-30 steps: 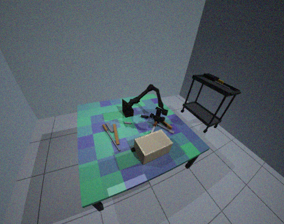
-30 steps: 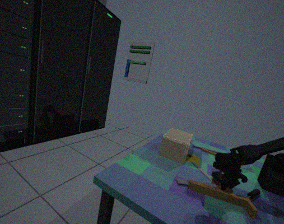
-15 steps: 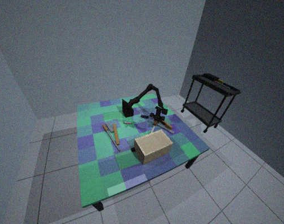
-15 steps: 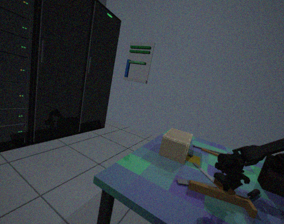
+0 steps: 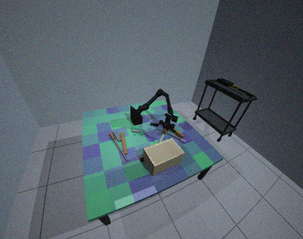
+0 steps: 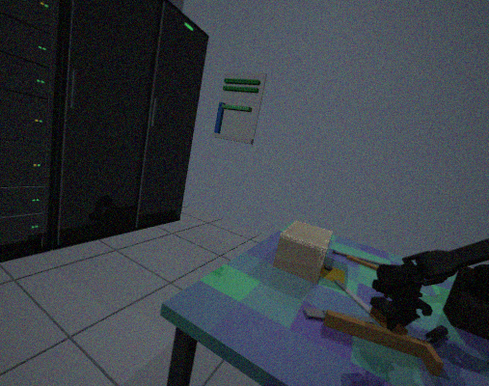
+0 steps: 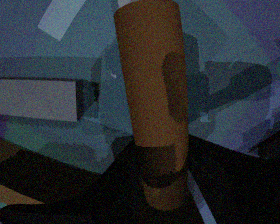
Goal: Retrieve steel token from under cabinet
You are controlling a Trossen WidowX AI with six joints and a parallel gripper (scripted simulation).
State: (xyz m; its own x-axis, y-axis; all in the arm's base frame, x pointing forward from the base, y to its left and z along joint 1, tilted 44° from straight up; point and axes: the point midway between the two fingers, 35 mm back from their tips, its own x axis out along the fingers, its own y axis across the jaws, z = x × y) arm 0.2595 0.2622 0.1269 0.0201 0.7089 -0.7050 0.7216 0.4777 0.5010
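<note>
My gripper [image 5: 165, 128] [image 6: 393, 324] [image 7: 157, 141] is shut on the orange-brown handle [image 7: 151, 75] of a tool, low over the table. The tool's thin pale blade [image 5: 162, 137] [image 6: 356, 296] points toward the cabinet. The cabinet [image 5: 164, 153] [image 6: 303, 251] is a pale tan box. A yellow-orange patch [image 6: 336, 275] shows beside it, near the blade's far end; I cannot tell whether it is the marked area. I cannot make out the token or the vent slots in these views.
A second orange-handled tool [image 5: 178, 133] [image 6: 378, 335] lies close beside the gripper. Farther left lie a long metal rod with an orange handle [image 5: 112, 136], an orange bar [image 5: 124, 143] and a grey blade [image 5: 116, 135]. A small pale piece [image 5: 135, 131] and a dark piece [image 5: 153, 123] lie near the arm.
</note>
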